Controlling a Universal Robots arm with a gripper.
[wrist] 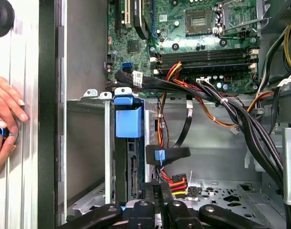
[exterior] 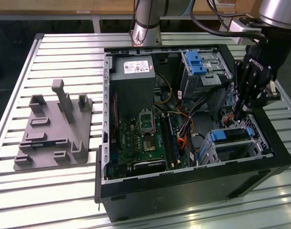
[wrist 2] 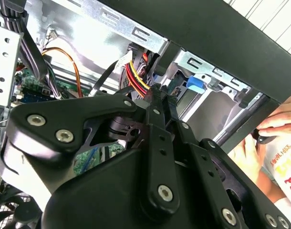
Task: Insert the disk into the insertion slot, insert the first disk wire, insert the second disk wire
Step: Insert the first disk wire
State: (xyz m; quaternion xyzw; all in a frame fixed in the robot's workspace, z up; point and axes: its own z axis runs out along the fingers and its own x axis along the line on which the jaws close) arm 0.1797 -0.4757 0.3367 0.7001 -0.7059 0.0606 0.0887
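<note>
Sitting in the black computer case [exterior: 183, 191], the low grey sheet-metal insertion slot [exterior: 261, 139] holds the blue-framed silver disk [wrist: 129, 121]; the gripper [wrist: 165, 192] hangs just beside its connector end, jaws apparently pinched on the red-yellow-black disk wire [wrist: 176, 180].

silver-grey arm tubes [exterior: 146, 19], matte black tool [exterior: 240, 113] with silver screw heads [wrist 2: 165, 192], white marking [exterior: 255, 64] on its side
</note>
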